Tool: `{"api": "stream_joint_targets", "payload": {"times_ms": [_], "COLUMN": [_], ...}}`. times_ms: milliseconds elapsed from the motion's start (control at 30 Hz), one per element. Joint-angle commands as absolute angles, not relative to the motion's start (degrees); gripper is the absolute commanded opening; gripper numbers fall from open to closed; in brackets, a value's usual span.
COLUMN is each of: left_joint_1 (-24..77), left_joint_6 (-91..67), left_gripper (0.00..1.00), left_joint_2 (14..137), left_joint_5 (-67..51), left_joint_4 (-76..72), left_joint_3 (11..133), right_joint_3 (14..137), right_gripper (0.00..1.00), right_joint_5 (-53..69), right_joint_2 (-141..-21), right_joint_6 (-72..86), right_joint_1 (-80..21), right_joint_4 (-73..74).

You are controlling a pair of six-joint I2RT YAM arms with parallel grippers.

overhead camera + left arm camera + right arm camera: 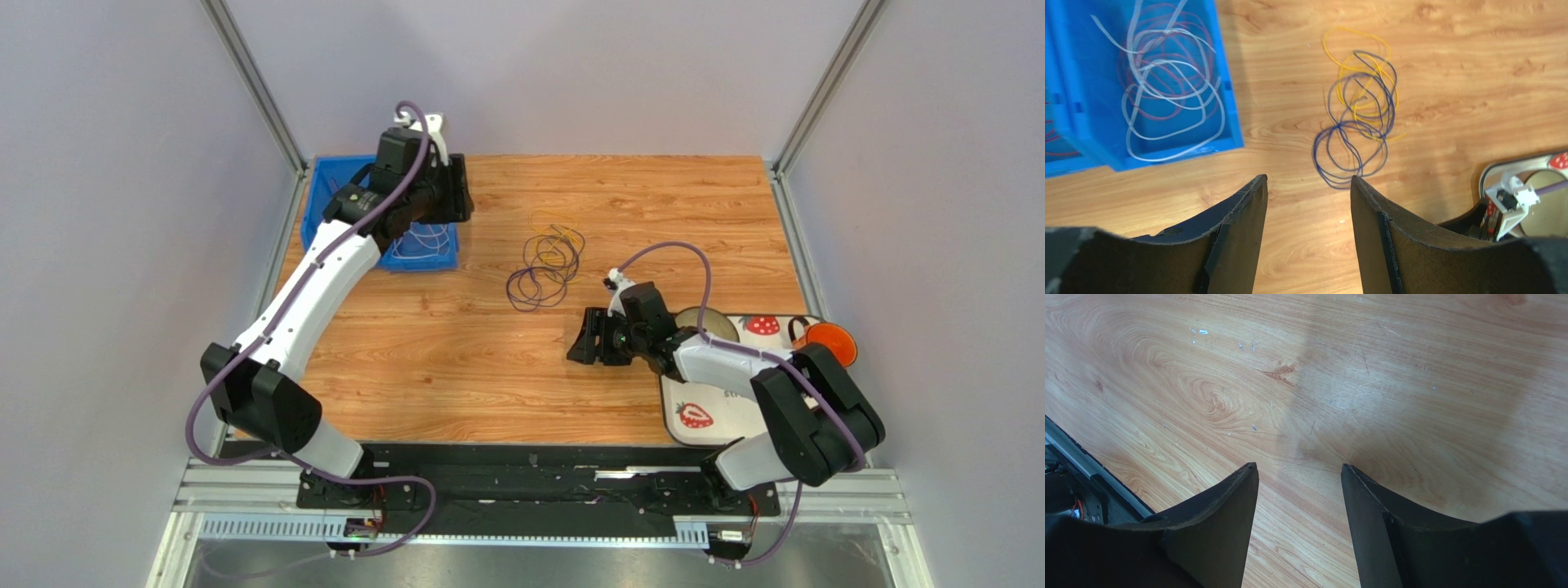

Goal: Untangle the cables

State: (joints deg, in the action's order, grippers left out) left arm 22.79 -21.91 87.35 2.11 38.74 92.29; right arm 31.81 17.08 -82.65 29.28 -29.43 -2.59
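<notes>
A tangle of thin cables (pixel 547 265), dark blue-purple and yellow loops, lies on the wooden table near its middle. In the left wrist view the tangle (pixel 1358 116) lies just beyond my fingertips. White and red cable loops (pixel 1168 86) lie inside the blue bin (pixel 1229 92). My left gripper (pixel 456 188) is open and empty, raised beside the bin, left of the tangle; it also shows in the left wrist view (pixel 1308 179). My right gripper (pixel 579 347) is open and empty, low over bare wood below the tangle; it also shows in the right wrist view (pixel 1298 467).
The blue bin (pixel 331 196) stands at the back left. A white strawberry-print tray (pixel 724 410) with a round dish and an orange object (pixel 832 341) sits at the right under the right arm. A black rail (pixel 540 472) runs along the near edge.
</notes>
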Motion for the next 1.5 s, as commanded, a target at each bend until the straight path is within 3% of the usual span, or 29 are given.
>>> {"api": "stream_joint_targets", "payload": {"times_ms": [0, 400, 1467], "left_joint_1": [27.7, 36.2, 40.3], "left_joint_6": [-21.1, -21.4, -19.1], "left_gripper": [0.6, 0.62, 0.51], "left_joint_2": [90.9, 104.9, 117.7], "left_joint_5": [3.3, 3.9, 5.1], "left_joint_4": [36.2, 30.6, 29.0], "left_joint_3": [90.9, 87.2, 89.8], "right_joint_3": [29.6, 24.7, 27.1], "right_gripper": [0.58, 0.58, 0.58], "right_joint_5": [10.7, 7.9, 10.0], "right_joint_2": [-80.5, -72.5, -76.8], "right_joint_6": [30.0, 31.5, 30.6], "right_joint_1": [-29.4, -29.4, -29.3], "right_joint_4": [-0.3, -2.4, -1.8]}}
